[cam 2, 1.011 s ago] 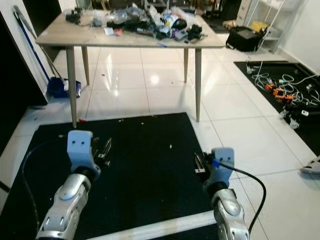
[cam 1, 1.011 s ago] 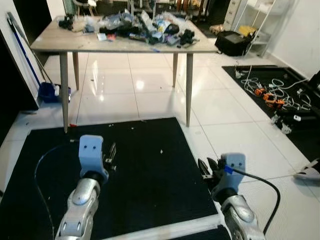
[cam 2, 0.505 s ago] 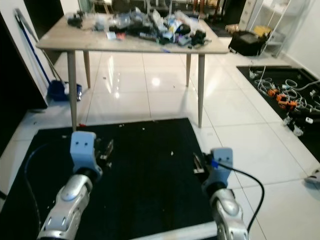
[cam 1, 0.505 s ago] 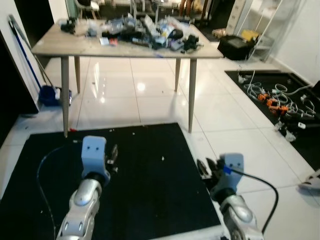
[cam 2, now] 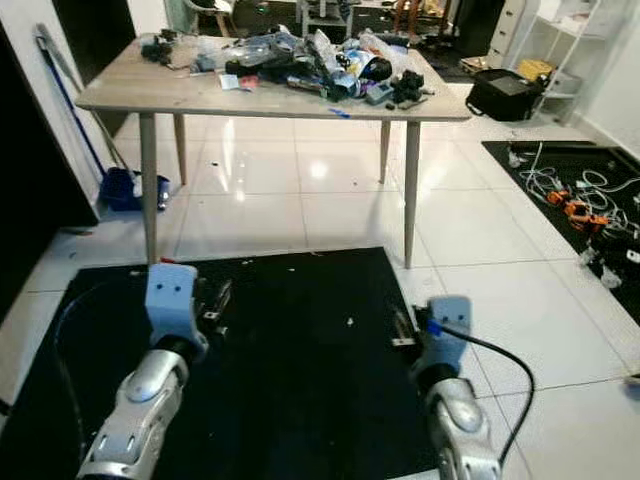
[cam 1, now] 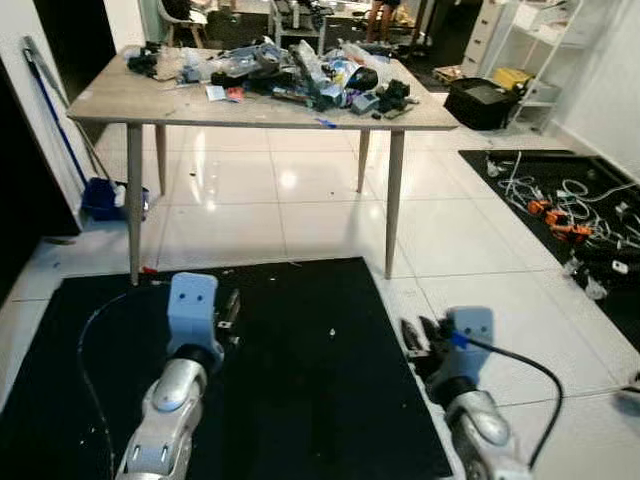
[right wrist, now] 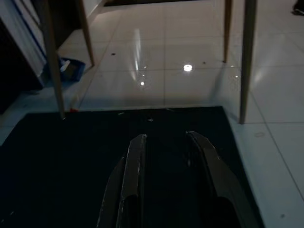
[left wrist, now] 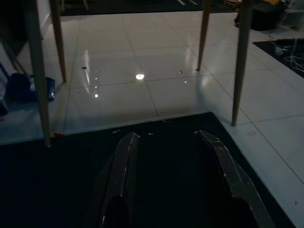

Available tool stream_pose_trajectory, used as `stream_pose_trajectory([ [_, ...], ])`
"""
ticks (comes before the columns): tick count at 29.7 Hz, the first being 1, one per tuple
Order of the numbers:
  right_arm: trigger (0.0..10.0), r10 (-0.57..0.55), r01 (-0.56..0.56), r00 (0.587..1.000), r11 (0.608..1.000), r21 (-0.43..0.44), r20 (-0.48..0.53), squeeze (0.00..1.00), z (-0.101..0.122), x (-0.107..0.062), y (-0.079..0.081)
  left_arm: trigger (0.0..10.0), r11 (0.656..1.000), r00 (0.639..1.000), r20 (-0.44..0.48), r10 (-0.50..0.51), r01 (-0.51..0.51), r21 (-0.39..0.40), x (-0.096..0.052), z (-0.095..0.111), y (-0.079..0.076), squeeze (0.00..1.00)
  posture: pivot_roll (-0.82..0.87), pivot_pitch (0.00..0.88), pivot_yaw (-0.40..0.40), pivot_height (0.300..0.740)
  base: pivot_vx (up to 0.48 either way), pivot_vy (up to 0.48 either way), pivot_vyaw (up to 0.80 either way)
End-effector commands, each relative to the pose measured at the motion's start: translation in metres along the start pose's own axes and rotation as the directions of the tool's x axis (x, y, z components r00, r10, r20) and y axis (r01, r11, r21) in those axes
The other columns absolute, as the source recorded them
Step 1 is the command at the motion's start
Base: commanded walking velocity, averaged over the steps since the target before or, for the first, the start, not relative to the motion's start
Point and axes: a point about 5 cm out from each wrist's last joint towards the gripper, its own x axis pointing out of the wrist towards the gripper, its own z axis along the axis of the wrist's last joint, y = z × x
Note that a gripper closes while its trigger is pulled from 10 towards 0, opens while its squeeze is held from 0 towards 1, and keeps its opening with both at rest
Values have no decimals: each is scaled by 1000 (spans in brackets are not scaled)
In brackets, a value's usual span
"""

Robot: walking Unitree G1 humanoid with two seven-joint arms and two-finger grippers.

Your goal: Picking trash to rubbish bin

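Both grippers, left gripper [left wrist: 173, 156] and right gripper [right wrist: 166, 152], are hovering empty with fingers parted, short of the bench [cam 1: 120, 98], whose trash pile [cam 1: 300, 75] is looking light, crinkly, pinchable at loose edges.

The tiled floor [cam 1: 250, 200] carries a black mat [cam 1: 290, 370], which lies under both sets of jaws and is speckled with small crumbs. Ahead of the jaws stands a wooden table [cam 1: 130, 98], its top heaped with clutter [cam 1: 300, 72]. Cables [cam 1: 570, 200] lie on a second mat off to the right.
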Motion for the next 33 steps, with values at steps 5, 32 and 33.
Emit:
stream_pose_trajectory([
  [5, 10000, -32, 31, 999, 999, -31, -13, 0, 0, -5, -12, 10000, 1000, 1000, -16, -7, 7, 15, -4, -4, -1, 0, -35, 50, -54, 740, 296, 0, 0],
  [32, 10000, -32, 32, 999, 999, -41, -20, 0, 2, -2, -18, 10000, 1000, 1000, -23, 21, -21, 19, -3, -4, 1, 0, -38, 76, -79, 740, 296, 0, 0],
  [33, 10000, -32, 32, 999, 999, -41, -20, 0, 2, -2, -18, 10000, 1000, 1000, -23, 21, -21, 19, -3, -4, 1, 0, -38, 76, -79, 740, 296, 0, 0],
])
